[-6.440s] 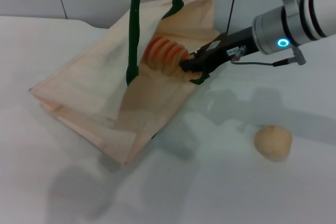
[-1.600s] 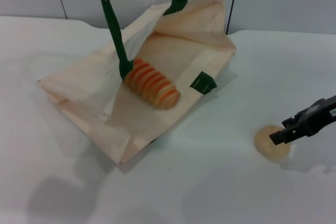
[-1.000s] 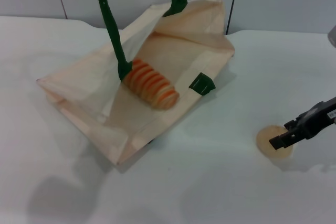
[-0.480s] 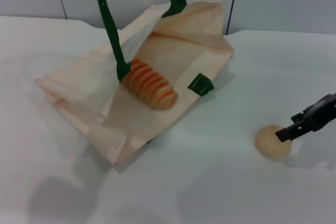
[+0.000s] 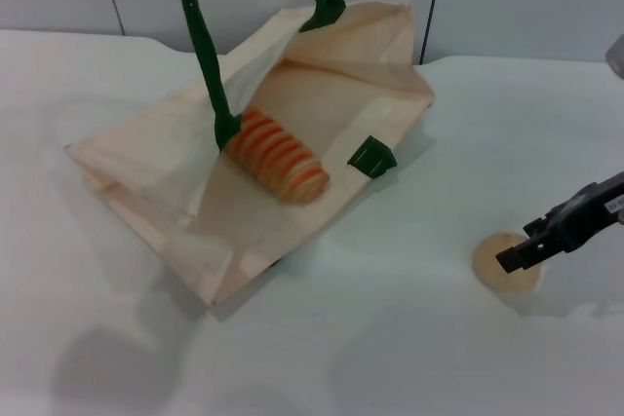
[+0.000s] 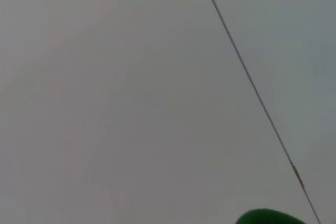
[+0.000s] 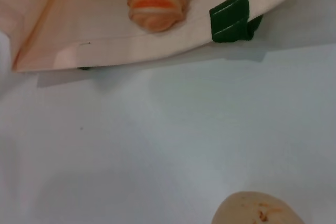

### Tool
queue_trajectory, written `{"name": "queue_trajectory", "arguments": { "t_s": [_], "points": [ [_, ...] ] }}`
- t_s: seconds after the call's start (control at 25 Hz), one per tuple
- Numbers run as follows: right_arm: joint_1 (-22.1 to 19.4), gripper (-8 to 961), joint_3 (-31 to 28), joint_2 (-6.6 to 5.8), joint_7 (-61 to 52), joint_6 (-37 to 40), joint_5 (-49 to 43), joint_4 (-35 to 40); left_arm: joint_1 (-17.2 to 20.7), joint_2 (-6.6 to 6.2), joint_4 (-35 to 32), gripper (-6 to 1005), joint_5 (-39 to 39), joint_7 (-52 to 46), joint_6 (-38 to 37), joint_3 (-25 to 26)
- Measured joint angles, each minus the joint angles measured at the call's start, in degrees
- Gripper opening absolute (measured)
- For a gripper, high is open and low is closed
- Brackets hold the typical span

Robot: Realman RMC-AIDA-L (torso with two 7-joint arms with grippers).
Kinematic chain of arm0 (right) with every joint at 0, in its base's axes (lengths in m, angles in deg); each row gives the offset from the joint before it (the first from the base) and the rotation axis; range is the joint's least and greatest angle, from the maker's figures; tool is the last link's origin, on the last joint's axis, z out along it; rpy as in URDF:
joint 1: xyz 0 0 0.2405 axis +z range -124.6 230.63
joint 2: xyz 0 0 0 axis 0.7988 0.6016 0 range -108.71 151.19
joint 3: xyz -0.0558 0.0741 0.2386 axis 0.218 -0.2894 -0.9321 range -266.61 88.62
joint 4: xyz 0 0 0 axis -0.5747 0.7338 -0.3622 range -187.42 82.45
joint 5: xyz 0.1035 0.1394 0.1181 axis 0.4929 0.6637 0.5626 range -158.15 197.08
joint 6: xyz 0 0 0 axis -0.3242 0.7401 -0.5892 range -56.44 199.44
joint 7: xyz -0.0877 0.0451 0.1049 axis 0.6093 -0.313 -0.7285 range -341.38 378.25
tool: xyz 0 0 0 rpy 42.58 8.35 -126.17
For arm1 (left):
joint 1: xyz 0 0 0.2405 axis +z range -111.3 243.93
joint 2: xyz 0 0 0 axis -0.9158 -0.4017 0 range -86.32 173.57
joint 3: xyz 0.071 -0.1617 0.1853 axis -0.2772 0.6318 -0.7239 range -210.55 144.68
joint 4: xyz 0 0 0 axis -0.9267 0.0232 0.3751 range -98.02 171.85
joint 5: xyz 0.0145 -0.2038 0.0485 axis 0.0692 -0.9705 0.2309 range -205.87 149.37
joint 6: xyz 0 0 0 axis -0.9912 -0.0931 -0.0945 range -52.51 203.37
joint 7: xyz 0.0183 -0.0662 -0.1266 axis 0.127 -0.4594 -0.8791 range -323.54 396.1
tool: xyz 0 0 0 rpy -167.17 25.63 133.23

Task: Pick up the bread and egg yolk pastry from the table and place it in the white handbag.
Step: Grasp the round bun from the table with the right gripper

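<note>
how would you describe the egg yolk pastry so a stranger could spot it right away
Start at the big cream tote bag lying open on the white table, then look across the bare tabletop toward the robot's right. The pastry sits there beside the black right gripper. It is a small, smooth, pale-tan ball, unlike the ridged orange bread inside the bag.

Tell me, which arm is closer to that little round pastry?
The right. Its gripper is right at the pastry, over its edge. The left arm isn't in the head view; it seems to be up by the bag's green handle.
</note>
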Motion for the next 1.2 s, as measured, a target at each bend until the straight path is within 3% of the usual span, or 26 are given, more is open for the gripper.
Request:
{"name": "queue_trajectory", "arguments": {
  "t_s": [1.2],
  "points": [
    [-1.75,803,0.42,-0.04,-3.21,-7.59,-0.99,6.62,0.17,0.00,0.01,133,0.00,-0.02,-0.37,-0.30]
  ]
}}
